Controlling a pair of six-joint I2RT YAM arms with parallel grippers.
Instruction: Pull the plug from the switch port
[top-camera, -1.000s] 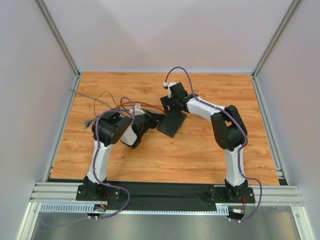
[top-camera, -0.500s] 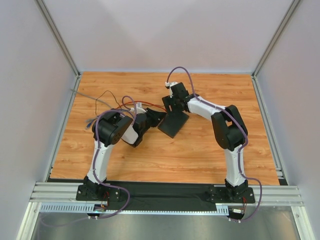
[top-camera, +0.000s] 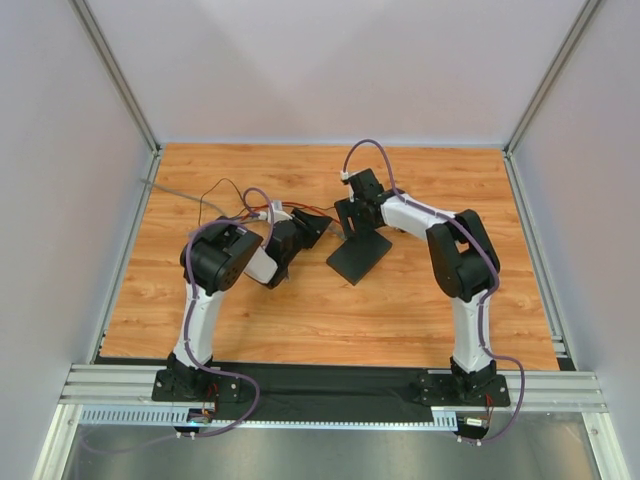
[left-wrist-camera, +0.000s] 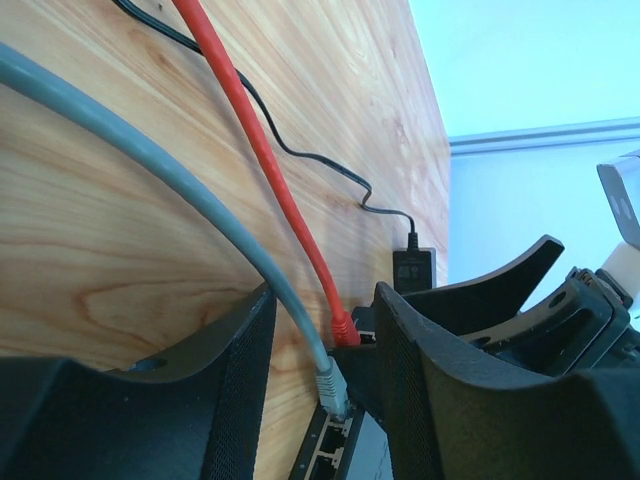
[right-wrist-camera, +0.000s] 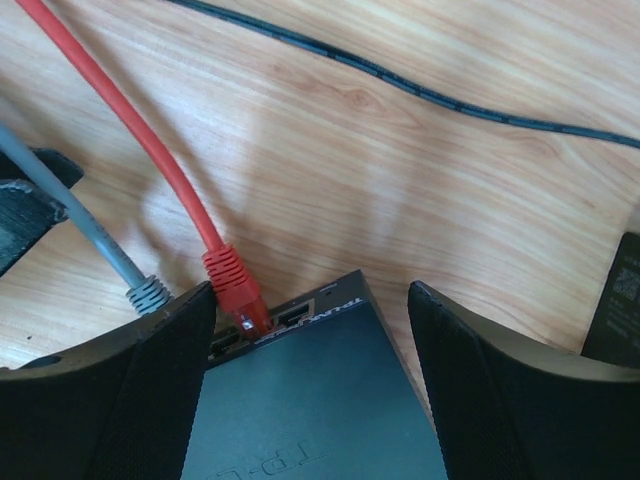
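The switch (top-camera: 361, 257) is a flat black box on the wood table; it also shows in the right wrist view (right-wrist-camera: 310, 410). A red plug (right-wrist-camera: 236, 287) sits in one of its ports. A grey plug (left-wrist-camera: 333, 384) has its tip at another port at the switch's edge; I cannot tell how deep it sits. My left gripper (left-wrist-camera: 322, 300) is open, its fingers either side of the grey cable (left-wrist-camera: 150, 160) just behind the grey plug. My right gripper (right-wrist-camera: 310, 295) is open and straddles the port end of the switch, with a gap at its right finger (right-wrist-camera: 500, 390).
A red cable (left-wrist-camera: 245, 130) and a thin black cord (left-wrist-camera: 300, 155) run across the table to the left. The black cord ends at a small black adapter block (left-wrist-camera: 413, 268) beside the switch. Grey walls enclose the table (top-camera: 440, 300).
The switch has slid right and nearer and turned a little, with my right gripper over it. My left gripper has barely moved, staying around the grey cable.
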